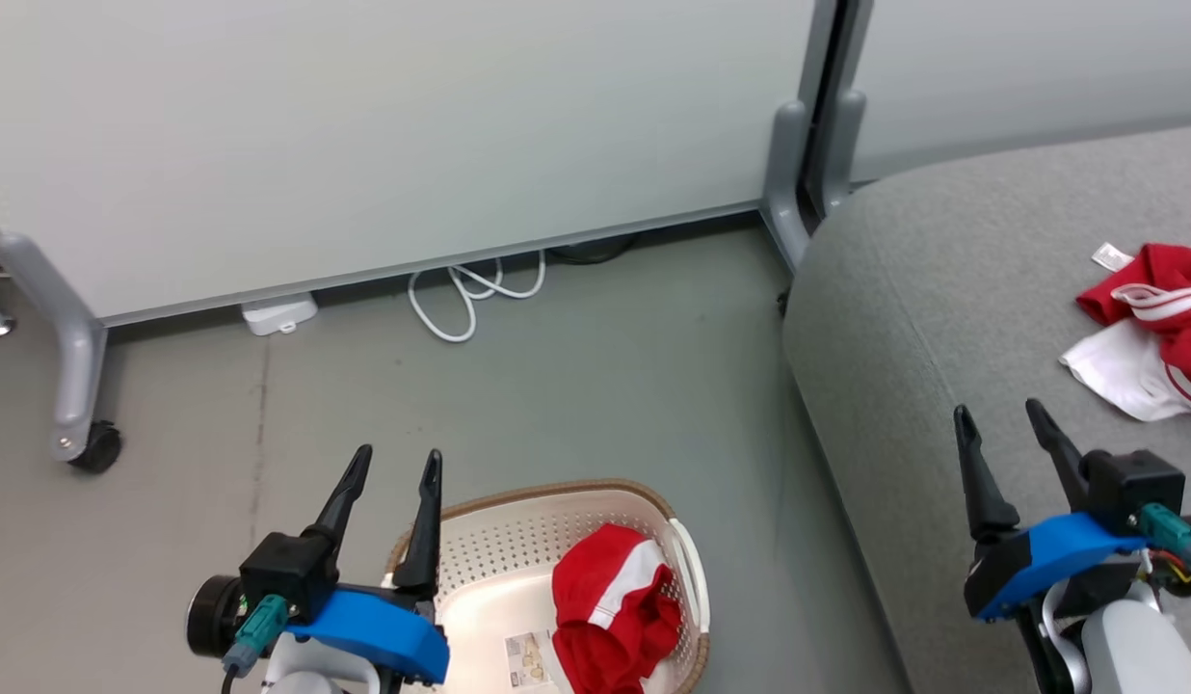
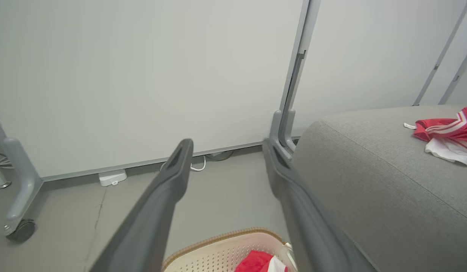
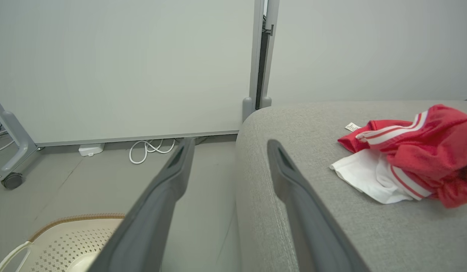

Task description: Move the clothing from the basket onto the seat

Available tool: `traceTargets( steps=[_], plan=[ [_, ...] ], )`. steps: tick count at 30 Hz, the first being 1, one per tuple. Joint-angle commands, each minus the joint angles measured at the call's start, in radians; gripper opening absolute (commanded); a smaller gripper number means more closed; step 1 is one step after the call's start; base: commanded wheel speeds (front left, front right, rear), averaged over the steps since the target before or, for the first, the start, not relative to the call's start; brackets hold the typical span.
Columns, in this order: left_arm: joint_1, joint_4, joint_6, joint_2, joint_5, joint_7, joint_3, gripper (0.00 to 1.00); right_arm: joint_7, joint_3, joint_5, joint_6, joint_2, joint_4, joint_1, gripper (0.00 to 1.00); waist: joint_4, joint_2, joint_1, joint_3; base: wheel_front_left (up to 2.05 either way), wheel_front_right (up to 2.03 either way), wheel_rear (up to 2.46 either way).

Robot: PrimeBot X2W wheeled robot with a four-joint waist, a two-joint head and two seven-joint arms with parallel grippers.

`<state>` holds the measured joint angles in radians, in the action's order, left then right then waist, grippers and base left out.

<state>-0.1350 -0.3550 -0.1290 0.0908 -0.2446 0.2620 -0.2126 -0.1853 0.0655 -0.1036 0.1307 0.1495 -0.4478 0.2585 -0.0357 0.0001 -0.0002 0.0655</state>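
One red garment (image 1: 1159,308) is seen lying on the sofa (image 1: 942,318), well back from its rounded corner, with a white panel spread out beside it. The second red garment (image 1: 610,602) is found bunched in the basket (image 1: 538,493), pushed toward the basket's right end, close to the white handle (image 1: 697,569). The basket is set on the floor (image 1: 605,386) near the sofa's side. The left gripper (image 1: 399,453) is held over the basket's left end, its jaws spread wide and nothing between them. The right gripper (image 1: 998,410) is held above the sofa's edge, jaws likewise apart and empty. Half the job is judged done, and a reach into the basket is expected next. Trouble can be foreseen: if only a loose fold is pinched, the soft cloth could slip free and be dropped on the floor between basket and sofa. A finger could be snagged in the perforated wall or the handle, and the light basket dragged or tipped. If the garment is let go too near the rounded edge, it could slide off.
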Motion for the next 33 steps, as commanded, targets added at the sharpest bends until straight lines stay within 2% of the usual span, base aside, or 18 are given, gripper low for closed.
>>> traceTargets(
  steps=[1, 15, 33],
  plan=[
    [0.013, -0.007, -0.001, 0.001, 0.006, 0.004, 0.015, 1.0, 0.008, -0.001, 0.002, 0.0, -0.009, 0.026, -0.039, 1.0, 0.03, -0.0001, 0.0002, -0.023, 0.0, 0.0, 0.0],
    [0.049, -0.034, -0.001, -0.006, 0.014, 0.004, 0.101, 1.0, 0.062, 0.0, 0.027, 0.0, -0.082, 0.218, -0.191, 1.0, 0.097, -0.0001, 0.0002, -0.069, 0.0, 0.0, 0.0],
    [0.062, -0.043, -0.002, -0.013, 0.021, 0.004, 0.123, 1.0, 0.061, -0.038, 0.03, 0.0, -0.099, 0.239, -0.218, 1.0, 0.108, -0.0001, 0.0002, -0.075, 0.0, 0.0, 0.0]
  ],
)
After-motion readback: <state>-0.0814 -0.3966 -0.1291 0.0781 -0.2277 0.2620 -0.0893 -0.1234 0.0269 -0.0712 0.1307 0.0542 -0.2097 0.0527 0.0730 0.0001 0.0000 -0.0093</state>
